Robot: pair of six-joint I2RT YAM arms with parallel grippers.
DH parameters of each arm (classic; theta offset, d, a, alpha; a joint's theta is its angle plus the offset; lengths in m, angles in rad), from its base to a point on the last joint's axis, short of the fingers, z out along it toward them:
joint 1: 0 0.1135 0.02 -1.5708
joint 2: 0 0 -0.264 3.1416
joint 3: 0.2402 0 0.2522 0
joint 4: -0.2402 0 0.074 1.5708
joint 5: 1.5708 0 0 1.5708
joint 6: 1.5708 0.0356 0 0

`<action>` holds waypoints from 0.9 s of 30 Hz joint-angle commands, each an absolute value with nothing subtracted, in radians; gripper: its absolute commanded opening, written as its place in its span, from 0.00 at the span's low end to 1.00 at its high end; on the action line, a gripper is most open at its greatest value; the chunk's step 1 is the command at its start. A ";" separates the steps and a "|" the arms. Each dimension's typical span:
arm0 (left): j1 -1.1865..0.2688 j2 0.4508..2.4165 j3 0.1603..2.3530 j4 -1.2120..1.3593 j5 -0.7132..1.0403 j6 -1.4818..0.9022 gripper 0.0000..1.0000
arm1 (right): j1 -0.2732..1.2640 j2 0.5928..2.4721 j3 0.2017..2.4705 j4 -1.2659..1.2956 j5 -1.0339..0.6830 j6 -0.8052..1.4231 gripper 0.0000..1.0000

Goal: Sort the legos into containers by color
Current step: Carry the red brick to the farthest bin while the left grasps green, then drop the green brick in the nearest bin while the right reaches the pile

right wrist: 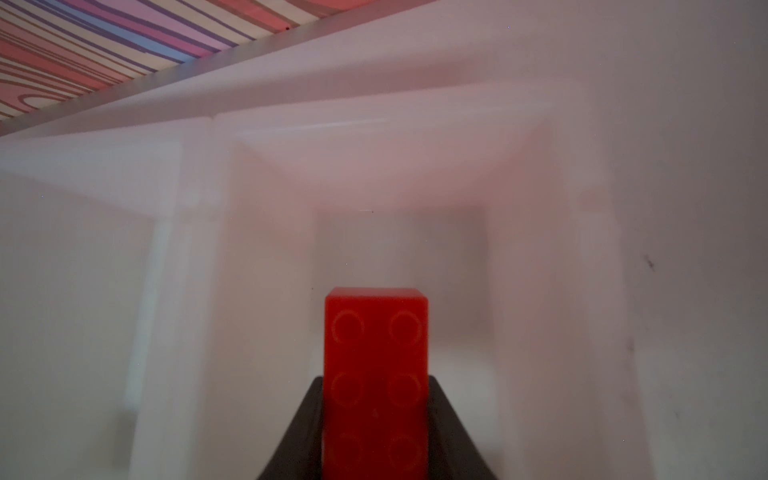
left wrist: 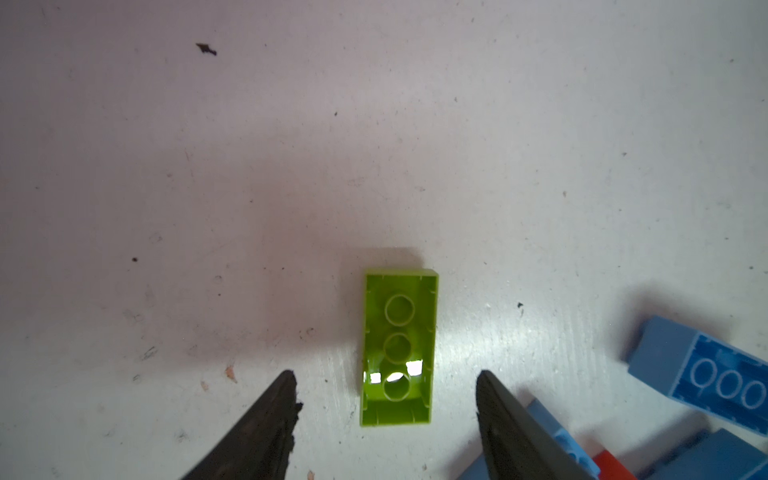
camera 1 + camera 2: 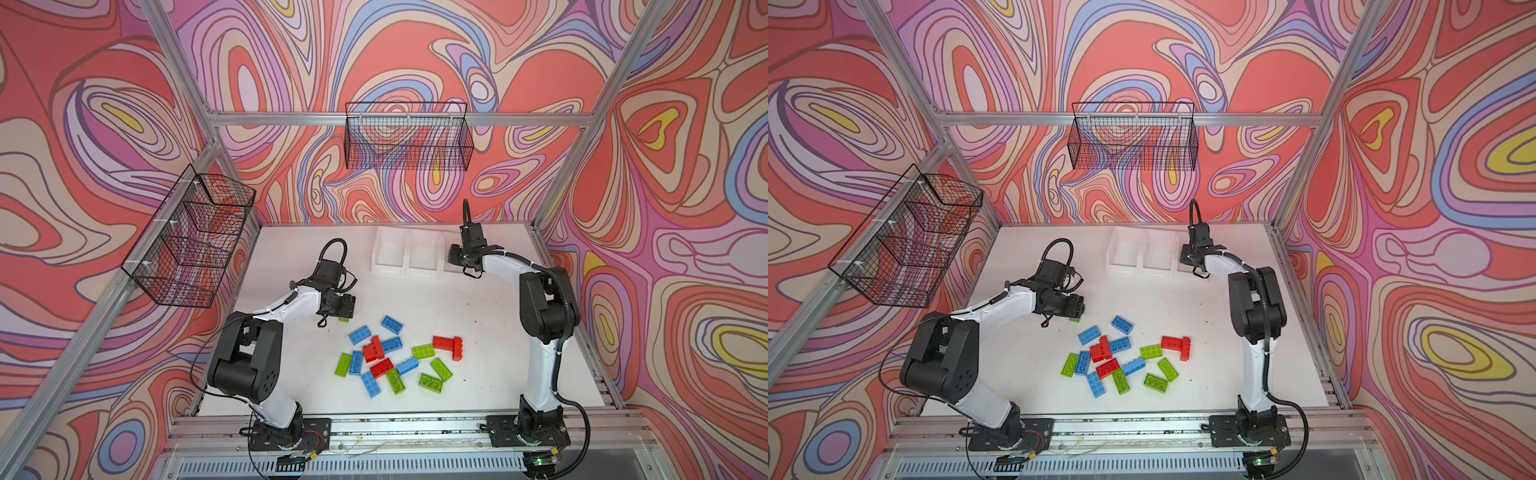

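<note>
The left gripper (image 2: 386,374) stood open, its jaws on either side of a lime green brick (image 2: 397,345) without touching it. The brick lay hollow side up on the table (image 2: 208,166), at about 10 o'clock from the loose pile of legos (image 3: 395,357). The right gripper (image 1: 375,380) was clamped on a red brick (image 1: 376,324), held over the 3 o'clock end of the containers (image 3: 390,268), which sat at 12 o'clock from the pile.

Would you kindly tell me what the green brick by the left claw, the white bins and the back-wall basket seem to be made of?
Green brick: likely glossy moulded plastic; its hollow underside shows bright glints. White bins: probably smooth, slightly translucent plastic, judging by their thin pale walls. Back-wall basket: apparently black-coated metal wire, a fine see-through mesh.
</note>
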State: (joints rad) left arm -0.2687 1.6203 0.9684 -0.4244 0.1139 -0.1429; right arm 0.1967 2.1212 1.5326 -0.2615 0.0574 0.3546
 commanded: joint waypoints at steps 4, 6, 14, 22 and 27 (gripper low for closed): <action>-0.276 1.658 0.997 -0.457 0.116 -0.150 0.69 | 0.192 2.208 1.614 -0.256 0.032 0.393 0.38; -0.276 1.671 1.003 -0.461 0.115 -0.153 0.68 | 0.193 2.212 1.616 -0.253 0.032 0.398 0.45; -0.292 1.705 1.025 -0.490 0.088 -0.173 0.61 | 0.193 2.103 1.552 -0.234 0.021 0.373 0.57; -0.298 1.758 1.062 -0.533 0.043 -0.176 0.44 | 0.192 1.828 1.363 -0.225 0.065 0.366 0.56; -0.299 1.797 1.095 -0.555 0.051 -0.176 0.34 | 0.192 1.662 1.218 -0.237 0.073 0.383 0.56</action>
